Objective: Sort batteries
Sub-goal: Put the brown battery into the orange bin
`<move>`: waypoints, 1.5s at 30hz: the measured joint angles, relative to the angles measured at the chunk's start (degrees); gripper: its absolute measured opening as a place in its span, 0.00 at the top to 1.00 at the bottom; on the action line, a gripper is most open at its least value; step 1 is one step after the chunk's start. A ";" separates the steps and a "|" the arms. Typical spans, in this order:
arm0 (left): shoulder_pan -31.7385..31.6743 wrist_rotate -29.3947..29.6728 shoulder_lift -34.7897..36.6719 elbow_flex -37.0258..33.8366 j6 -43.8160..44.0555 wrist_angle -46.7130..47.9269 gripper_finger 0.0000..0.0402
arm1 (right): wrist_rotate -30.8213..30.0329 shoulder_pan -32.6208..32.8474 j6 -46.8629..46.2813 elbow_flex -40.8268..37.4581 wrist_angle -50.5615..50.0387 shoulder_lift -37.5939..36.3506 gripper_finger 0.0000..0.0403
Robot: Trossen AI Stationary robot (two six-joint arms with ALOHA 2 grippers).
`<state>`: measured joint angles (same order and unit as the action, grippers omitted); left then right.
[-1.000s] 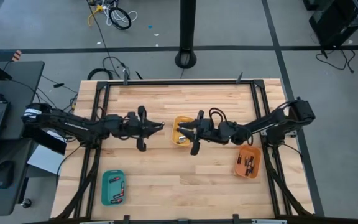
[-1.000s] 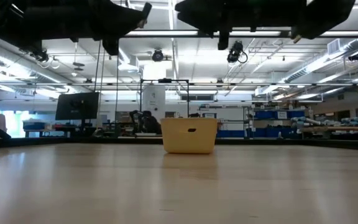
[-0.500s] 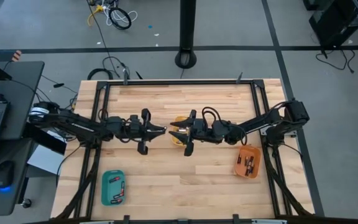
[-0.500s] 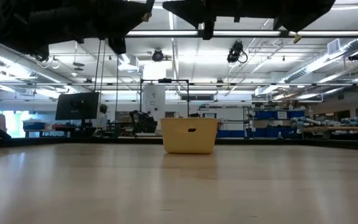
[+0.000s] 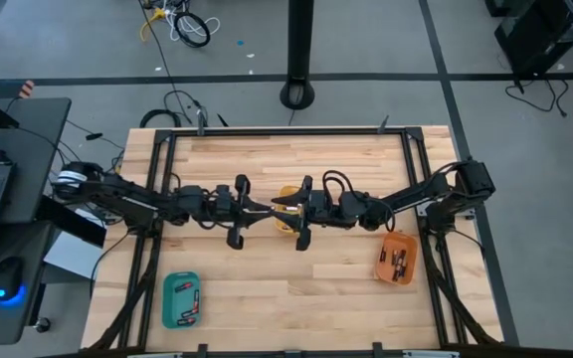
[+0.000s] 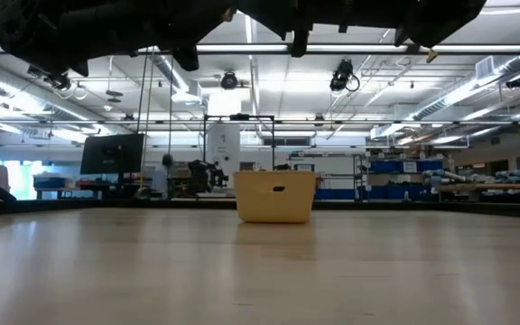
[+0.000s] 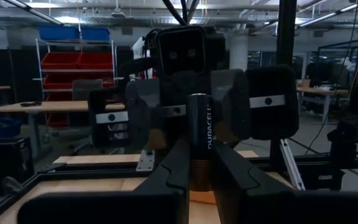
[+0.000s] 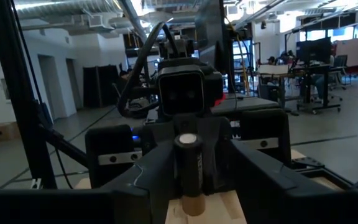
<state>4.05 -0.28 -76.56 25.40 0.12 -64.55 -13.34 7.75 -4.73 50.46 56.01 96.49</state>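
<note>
Both arms meet nose to nose over the middle of the table, above the yellow tray (image 5: 288,221). My left gripper (image 7: 200,150) is shut on a black battery (image 7: 199,124) with a copper lower end, standing upright. My right gripper (image 8: 191,155) faces it from the table's right. It is open, and its fingers stand wide on either side of the same battery (image 8: 188,163) without touching it. In the high view the two grippers' tips, left (image 5: 263,207) and right (image 5: 282,208), almost touch. Several more batteries lie in the orange tray (image 5: 397,259) and the teal tray (image 5: 181,299). My left gripper pinches the battery's lower part (image 7: 199,167), just above its copper end, between its two fingers. The fingers come in about level from the table's left and lie across the battery. The battery stands upright, lifted clear above the yellow tray.
The yellow tray (image 6: 274,196) stands mid-table under the grippers. The orange tray sits near the right edge and the teal tray at the near left. Black frame rails (image 5: 157,199) run along the table's sides. Bare wood lies along the near and far parts.
My left gripper has moved toward the table's right, closing on my right gripper. My right gripper first shifted left over the yellow tray, then kept still. Their tips now nearly meet.
</note>
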 joint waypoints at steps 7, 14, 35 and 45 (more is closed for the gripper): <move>-0.02 0.10 -0.65 0.42 0.01 -0.36 0.89 | 0.22 0.01 1.31 0.00 -0.36 0.00 0.71; -0.07 1.22 -0.65 0.40 0.02 -0.44 0.89 | 1.40 -0.13 3.45 0.00 -0.76 -0.07 0.86; -0.07 2.38 -0.65 0.36 0.24 1.52 0.75 | -0.28 -0.46 7.66 2.23 -0.25 -0.73 0.86; -0.07 3.81 -0.65 0.31 -2.27 3.45 0.74 | -7.52 0.96 8.92 3.12 -18.68 -10.59 0.86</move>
<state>3.99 3.53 -77.21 25.71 -2.15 -61.10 -20.86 8.71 4.19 53.58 37.33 85.89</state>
